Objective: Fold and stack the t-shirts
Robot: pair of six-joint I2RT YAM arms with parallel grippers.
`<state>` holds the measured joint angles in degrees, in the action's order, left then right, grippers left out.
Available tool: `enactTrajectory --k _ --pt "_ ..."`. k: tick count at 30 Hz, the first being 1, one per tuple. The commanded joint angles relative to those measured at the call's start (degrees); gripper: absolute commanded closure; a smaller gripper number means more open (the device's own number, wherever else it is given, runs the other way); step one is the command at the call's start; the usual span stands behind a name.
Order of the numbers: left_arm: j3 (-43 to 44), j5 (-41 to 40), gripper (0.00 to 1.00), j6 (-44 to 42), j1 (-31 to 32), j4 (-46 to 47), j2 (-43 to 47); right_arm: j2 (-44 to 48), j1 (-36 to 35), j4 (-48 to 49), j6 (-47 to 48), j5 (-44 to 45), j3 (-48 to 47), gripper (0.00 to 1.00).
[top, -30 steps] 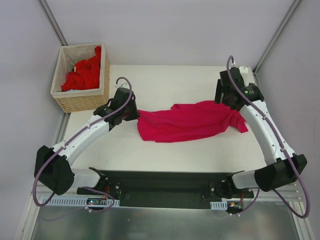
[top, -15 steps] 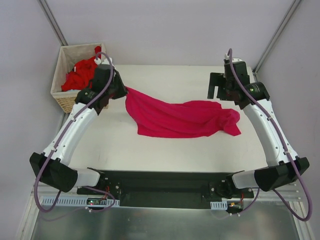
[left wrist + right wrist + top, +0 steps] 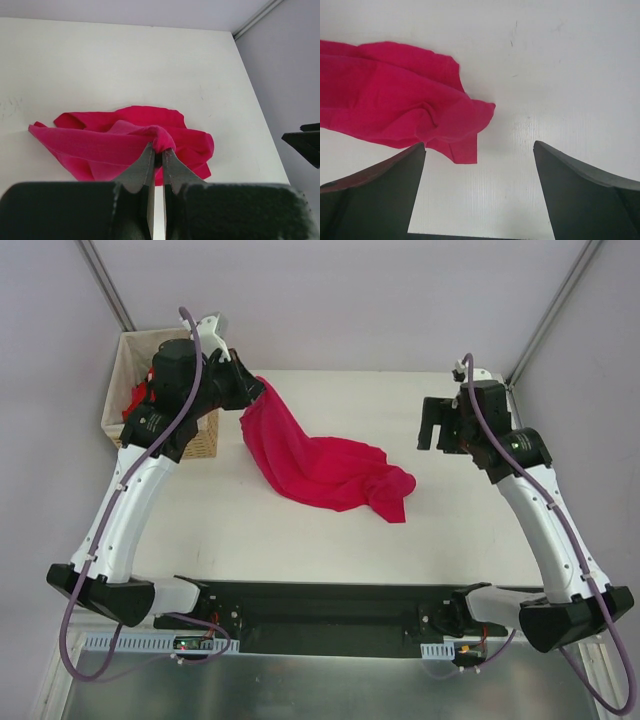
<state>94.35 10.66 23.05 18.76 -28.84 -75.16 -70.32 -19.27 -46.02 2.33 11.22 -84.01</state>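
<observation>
A magenta-crimson t-shirt hangs from my left gripper, which is raised at the table's back left and shut on a pinch of its cloth. The rest of the shirt trails down and lies bunched on the white table. In the left wrist view the cloth bulges over the closed fingertips of the left gripper. My right gripper hovers open at the right, apart from the shirt. Its wrist view shows the shirt's end lying ahead and left of the right gripper. Brighter red t-shirts lie in the basket.
A woven wicker basket stands at the back left corner, partly hidden behind my left arm. Grey walls with metal posts close in the table on both sides.
My left gripper has lifted and carried the shirt's corner up and back toward the basket, dragging the cloth leftward. The right gripper, open throughout, has stayed nearly in place while the shirt's right end slid away from it.
</observation>
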Motion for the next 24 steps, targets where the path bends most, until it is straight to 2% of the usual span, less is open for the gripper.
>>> enactTrajectory --k 1,6,11,19,24 --pt "-4.5 1.9 0.98 0.2 0.0 0.9 4.0 -0.4 -0.3 1.8 -1.3 -2.8 5.2 0.06" --pt "-9.9 -2.1 0.98 0.5 0.0 0.8 5.2 -4.6 -2.3 4.1 -2.0 -6.5 8.0 0.08" --pt "-11.7 -3.7 0.98 0.6 0.0 0.8 5.9 -8.2 -6.1 5.5 -1.5 -4.2 9.3 0.08" --pt "-13.6 -4.5 0.98 1.2 0.0 0.9 6.6 -16.8 -7.2 9.4 -1.9 -4.7 8.1 0.09" --pt "-15.3 -4.6 0.98 1.5 0.0 0.9 7.1 -25.9 -7.1 10.8 -2.1 -4.9 4.5 0.1"
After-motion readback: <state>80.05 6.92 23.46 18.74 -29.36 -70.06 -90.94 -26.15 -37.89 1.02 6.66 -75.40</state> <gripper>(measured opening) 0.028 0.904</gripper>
